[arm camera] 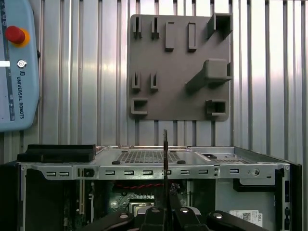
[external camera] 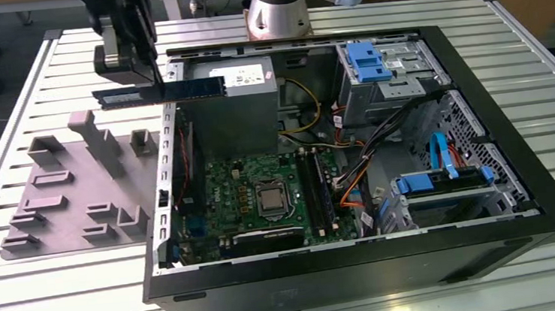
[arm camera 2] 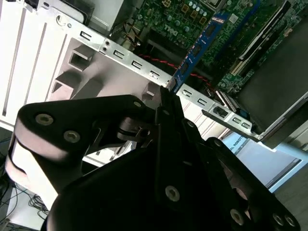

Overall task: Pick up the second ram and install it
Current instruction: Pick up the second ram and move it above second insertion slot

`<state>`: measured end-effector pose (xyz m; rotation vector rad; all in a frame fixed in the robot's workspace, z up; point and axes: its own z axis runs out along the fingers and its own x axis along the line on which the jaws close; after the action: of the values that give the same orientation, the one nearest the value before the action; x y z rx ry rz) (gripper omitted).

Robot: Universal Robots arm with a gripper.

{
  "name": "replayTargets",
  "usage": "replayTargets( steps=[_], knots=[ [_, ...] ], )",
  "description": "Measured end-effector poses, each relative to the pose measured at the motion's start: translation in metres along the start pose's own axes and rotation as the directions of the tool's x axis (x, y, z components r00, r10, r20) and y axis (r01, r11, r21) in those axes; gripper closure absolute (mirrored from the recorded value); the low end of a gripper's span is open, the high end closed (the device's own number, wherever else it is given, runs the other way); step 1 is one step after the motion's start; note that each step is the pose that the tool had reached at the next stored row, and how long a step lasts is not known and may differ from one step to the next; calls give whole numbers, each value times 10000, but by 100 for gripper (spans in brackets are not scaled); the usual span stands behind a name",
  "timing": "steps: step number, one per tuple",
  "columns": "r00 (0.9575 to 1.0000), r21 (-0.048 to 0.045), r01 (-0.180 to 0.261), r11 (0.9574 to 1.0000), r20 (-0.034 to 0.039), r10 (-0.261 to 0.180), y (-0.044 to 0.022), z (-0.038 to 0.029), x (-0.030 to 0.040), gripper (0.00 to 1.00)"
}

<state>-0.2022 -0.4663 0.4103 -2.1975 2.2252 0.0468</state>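
Observation:
The second ram [external camera: 158, 93], a thin dark blue-green stick with a white label, hangs level in the air over the open PC case's wall at the exterior view's left. My gripper [external camera: 156, 82] is shut on its upper edge. In the second wrist view the ram [arm camera 2: 197, 50] sticks out past the black fingers [arm camera 2: 163, 113] toward the green motherboard [arm camera 2: 192, 19]. The first wrist view shows the ram [arm camera: 165, 159] edge-on as a thin line rising from my gripper [arm camera: 165, 208]. The long black motherboard slots [external camera: 313, 186] lie lower, inside the case and further toward the exterior view's right.
A grey fixture plate [external camera: 69, 189] with raised holders sits on the slatted table beside the case [external camera: 368, 268]. Blue drive brackets [external camera: 365, 61] and cables [external camera: 355, 175] fill the case's other side. A teach pendant [arm camera: 17, 62] lies on the table beyond the plate [arm camera: 178, 67].

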Motion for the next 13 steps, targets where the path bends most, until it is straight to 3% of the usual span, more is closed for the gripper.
replayTargets(
  steps=[13],
  knots=[
    [10000, -1, 1, 10000, 0, -1, -242, 0, -3, 86]
  ],
)
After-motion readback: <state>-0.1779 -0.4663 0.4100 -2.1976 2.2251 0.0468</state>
